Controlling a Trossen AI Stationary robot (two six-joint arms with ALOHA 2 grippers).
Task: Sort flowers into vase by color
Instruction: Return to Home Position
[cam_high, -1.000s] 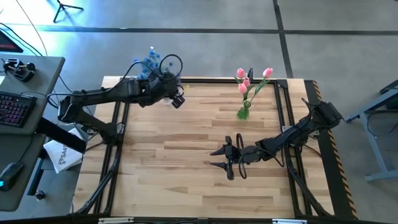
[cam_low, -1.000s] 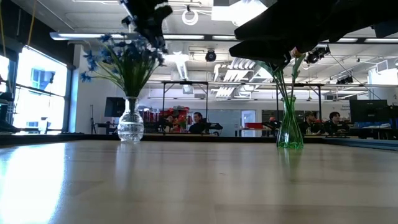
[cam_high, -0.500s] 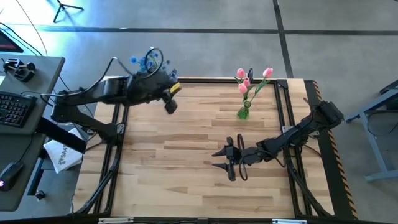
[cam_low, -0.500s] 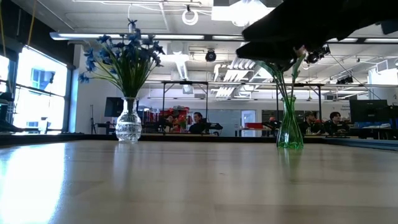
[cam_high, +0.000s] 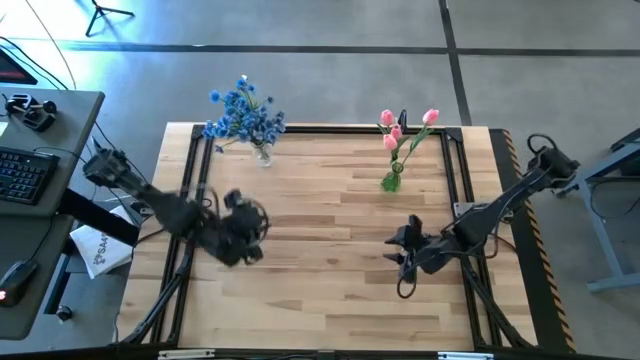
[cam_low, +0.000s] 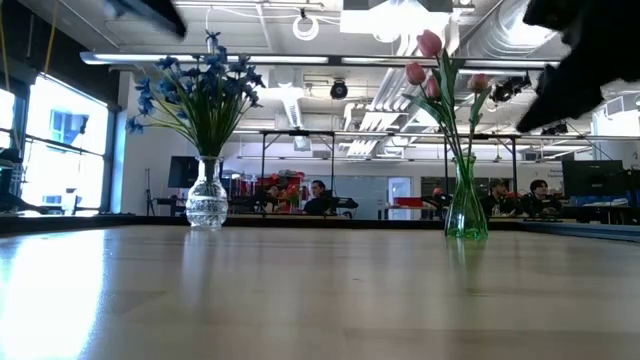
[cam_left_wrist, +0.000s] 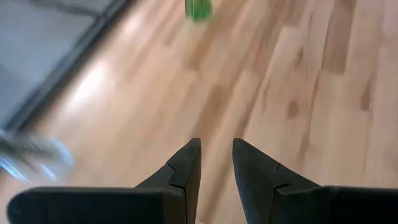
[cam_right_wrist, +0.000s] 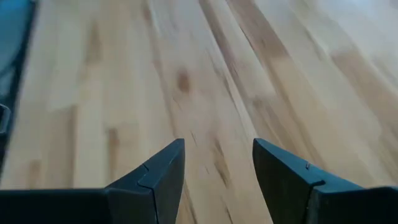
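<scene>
- From above: blue flowers (cam_high: 243, 112) stand in a clear vase (cam_high: 262, 153) at the worktop's (cam_high: 320, 300) far left; pink flowers (cam_high: 405, 128) stand in a green vase (cam_high: 391, 181) farther right. The left gripper (cam_high: 240, 235) and right gripper (cam_high: 399, 253) hang nearer.
- Low down: both vases stand upright, well apart.
- Left wrist: fingers (cam_left_wrist: 186, 165) narrowly parted, empty.
- Right wrist: fingers (cam_right_wrist: 161, 168) wider, empty.

One clear vase (cam_low: 206, 205), one green vase (cam_low: 466, 215), four pink tulips (cam_low: 428, 42), one blue bunch (cam_low: 200, 85) (stems uncountable)
</scene>
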